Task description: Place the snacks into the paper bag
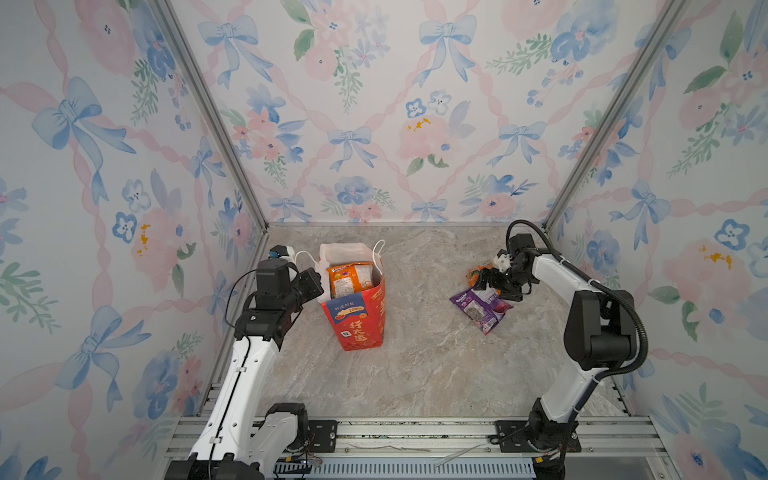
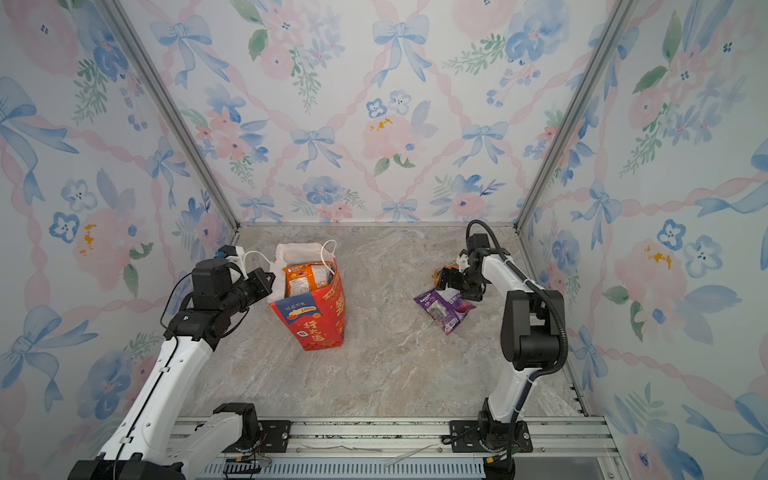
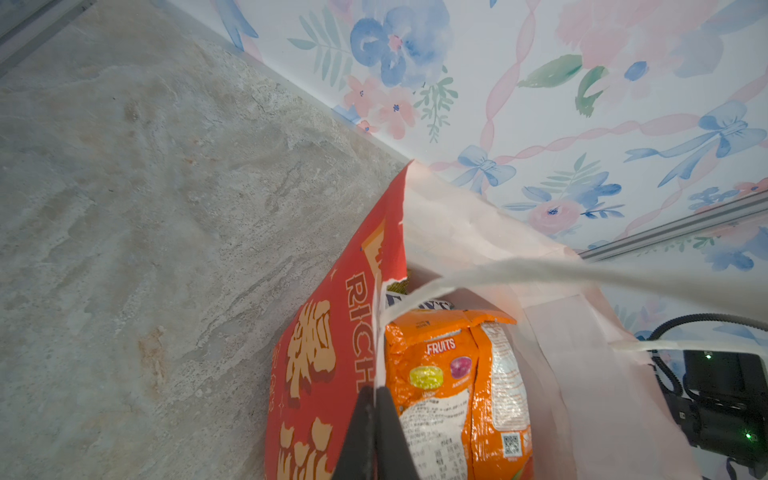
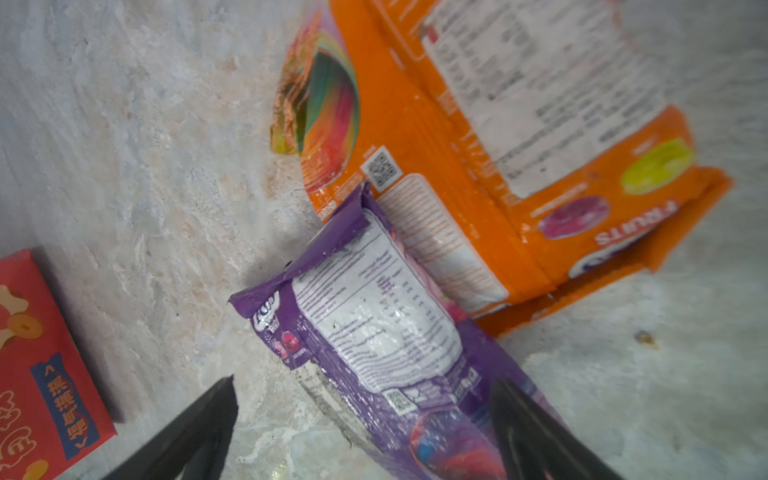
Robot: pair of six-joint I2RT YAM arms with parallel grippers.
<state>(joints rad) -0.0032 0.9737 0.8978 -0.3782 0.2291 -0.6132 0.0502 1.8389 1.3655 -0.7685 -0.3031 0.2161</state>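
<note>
The red paper bag stands upright left of centre, its mouth open. An orange snack packet stands inside it. My left gripper is at the bag's left rim, shut on the paper. On the table at the right lie a purple packet and, behind it, an orange packet. My right gripper hangs open over the purple packet's far end, one finger over the packet and the other beside it.
The purple packet's far end rests on the orange one. The floral back wall and side walls close in the marble table. The bag's red side shows at the edge of the right wrist view.
</note>
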